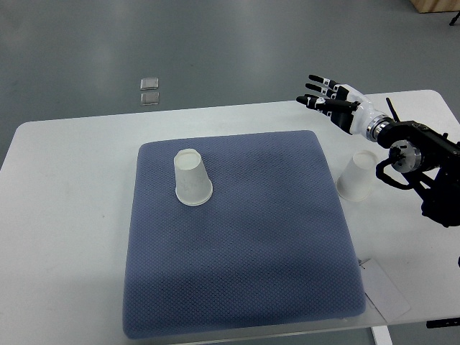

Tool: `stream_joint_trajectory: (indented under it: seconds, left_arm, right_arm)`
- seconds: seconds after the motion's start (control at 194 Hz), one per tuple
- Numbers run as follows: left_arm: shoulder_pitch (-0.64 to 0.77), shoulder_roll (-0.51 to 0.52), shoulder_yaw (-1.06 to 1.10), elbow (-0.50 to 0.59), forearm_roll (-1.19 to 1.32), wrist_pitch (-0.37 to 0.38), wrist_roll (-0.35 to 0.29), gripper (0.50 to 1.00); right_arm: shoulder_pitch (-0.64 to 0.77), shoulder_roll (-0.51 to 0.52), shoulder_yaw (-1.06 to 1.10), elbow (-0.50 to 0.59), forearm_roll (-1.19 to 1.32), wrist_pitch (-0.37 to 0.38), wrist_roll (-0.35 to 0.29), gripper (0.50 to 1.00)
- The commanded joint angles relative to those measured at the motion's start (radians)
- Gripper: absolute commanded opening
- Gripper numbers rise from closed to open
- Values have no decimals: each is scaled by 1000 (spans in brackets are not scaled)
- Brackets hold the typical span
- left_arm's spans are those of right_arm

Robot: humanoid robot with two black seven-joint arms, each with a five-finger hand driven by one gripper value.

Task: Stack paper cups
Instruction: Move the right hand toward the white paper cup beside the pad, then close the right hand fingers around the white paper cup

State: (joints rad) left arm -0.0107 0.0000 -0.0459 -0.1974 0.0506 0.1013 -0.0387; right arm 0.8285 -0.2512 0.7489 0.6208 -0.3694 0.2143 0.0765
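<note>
A flat paper label [384, 293] lies at the lower right, by the corner of the quilted blue-grey mat [244, 280] on the white table [65, 237]. One inverted, tapered paper cup [192, 177] stands on the mat, left of centre; another cup [358, 175] stands off its right edge. Above that, upper right, my right hand [332, 100] hovers, fingers spread, holding nothing.
</note>
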Motion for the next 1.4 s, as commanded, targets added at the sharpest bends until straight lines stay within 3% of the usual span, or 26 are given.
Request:
stream_joint_trajectory:
  seconds: [0.0,0.145,0.346,0.589,0.739,0.909,1.028,1.395]
  left_arm:
    - [0,0,0,-1,0,0,0,1000]
    - [0,0,0,-1,0,0,-1,1000]
    - [0,0,0,1,0,0,0,1000]
    - [0,0,0,-1,0,0,0,1000]
    - [0,0,0,1,0,0,0,1000]
    - [0,0,0,-1,0,0,0,1000]
    - [0,0,0,1,0,0,0,1000]
    - [0,0,0,-1,0,0,0,1000]
  right_arm:
    - [4,-20,-5,8,-6,0,0,917]
    - [3,-45,-9,19,-88,7,0,917]
    - [7,-100,-49,33,-206,97,0,913]
    - [63,-273,-207,218,-417,123,19,913]
    - [129,-355,-328,278,-632,123,68,913]
    - [169,-419,-407,349,-832,123,81,913]
    - [188,-430,-448,352,-936,123,111,913]
    - [188,-431,-522,350,-1082,168,115,913]
